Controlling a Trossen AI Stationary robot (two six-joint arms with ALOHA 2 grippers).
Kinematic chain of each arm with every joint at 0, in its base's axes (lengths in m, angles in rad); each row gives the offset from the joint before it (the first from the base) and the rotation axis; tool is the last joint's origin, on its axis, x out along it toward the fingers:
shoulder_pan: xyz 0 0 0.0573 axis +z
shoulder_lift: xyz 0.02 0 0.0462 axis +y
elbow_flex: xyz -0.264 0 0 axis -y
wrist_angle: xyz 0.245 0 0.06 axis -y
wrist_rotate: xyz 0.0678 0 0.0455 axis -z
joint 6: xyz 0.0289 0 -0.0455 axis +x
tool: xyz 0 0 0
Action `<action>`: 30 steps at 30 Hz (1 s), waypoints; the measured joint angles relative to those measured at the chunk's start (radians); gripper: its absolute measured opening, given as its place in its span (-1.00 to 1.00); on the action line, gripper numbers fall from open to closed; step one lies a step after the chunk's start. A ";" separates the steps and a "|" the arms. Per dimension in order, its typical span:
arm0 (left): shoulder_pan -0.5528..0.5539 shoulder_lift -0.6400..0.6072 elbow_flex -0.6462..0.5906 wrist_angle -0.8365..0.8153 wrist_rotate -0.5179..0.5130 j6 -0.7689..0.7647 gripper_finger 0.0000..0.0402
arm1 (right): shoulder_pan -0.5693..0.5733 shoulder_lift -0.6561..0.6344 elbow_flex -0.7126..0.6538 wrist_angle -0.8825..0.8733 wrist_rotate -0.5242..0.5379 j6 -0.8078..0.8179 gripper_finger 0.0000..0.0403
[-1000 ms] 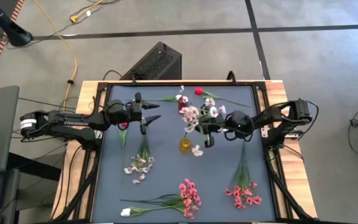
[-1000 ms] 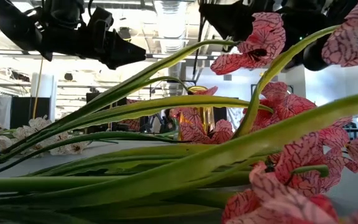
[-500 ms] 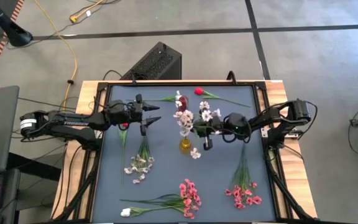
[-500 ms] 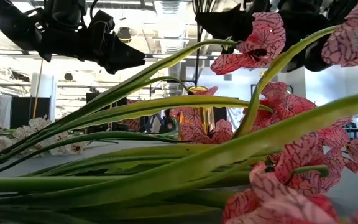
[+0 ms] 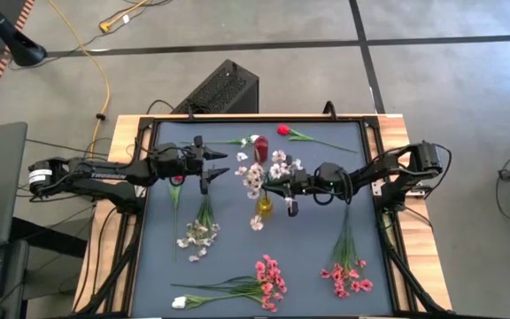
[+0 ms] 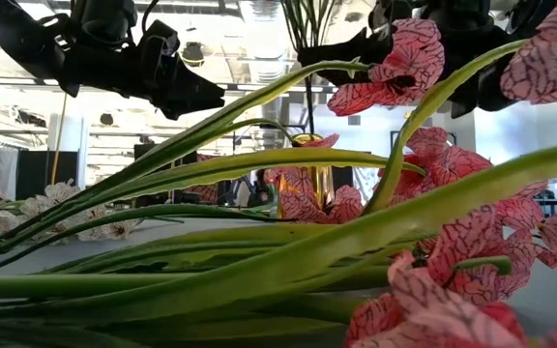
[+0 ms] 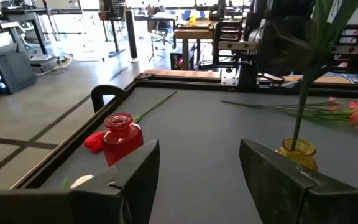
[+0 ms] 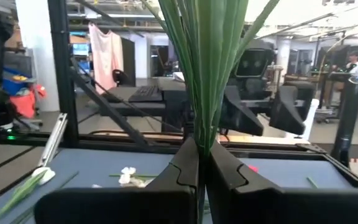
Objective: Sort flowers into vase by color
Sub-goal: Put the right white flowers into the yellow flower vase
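My right gripper (image 5: 283,188) is shut on a pale pink-white spray (image 5: 257,175) and holds it over the yellow vase (image 5: 264,206) at mid-table. In the left wrist view the spray's stem (image 7: 300,106) runs down to the yellow vase's mouth (image 7: 296,149). My left gripper (image 5: 222,165) is open and empty, hovering left of the red vase (image 5: 261,147). A red rosebud (image 5: 283,130) and a white bud (image 5: 253,139) lie near the far edge. Another pale spray (image 5: 200,232), two bright pink sprays (image 5: 269,278) (image 5: 348,275) and a white bud (image 5: 180,301) lie nearer. My right gripper pinches the spray's bundle of green stem and leaves (image 8: 199,124) between its two fingers (image 8: 179,174). The fingers come level from the table's right, across the stem. The spray stands upright, blossoms above the fingers, its lower stem end at the yellow vase's mouth.
The dark mat has a raised frame (image 5: 366,177) all round. In the low view, the near pink spray's leaves (image 6: 259,261) fill the foreground. A black box (image 5: 224,89) stands on the floor beyond the far edge.
My right gripper has moved down with the pale spray, bringing it lower over the yellow vase. The blossoms have shifted left, and the stem now hangs down at the vase's mouth.
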 joint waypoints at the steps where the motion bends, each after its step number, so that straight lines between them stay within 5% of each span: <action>1: 0.000 0.000 0.000 0.000 0.000 -0.001 0.06 | 0.000 0.000 0.000 -0.001 0.006 0.000 -0.82; 16: 0.000 0.000 0.000 -0.022 0.000 -0.015 0.06 | 0.025 0.001 0.000 -0.032 0.024 0.005 -0.57; 30: -0.020 0.000 0.000 -0.059 -0.001 -0.019 0.06 | 0.028 -0.004 0.000 -0.072 -0.006 0.043 0.09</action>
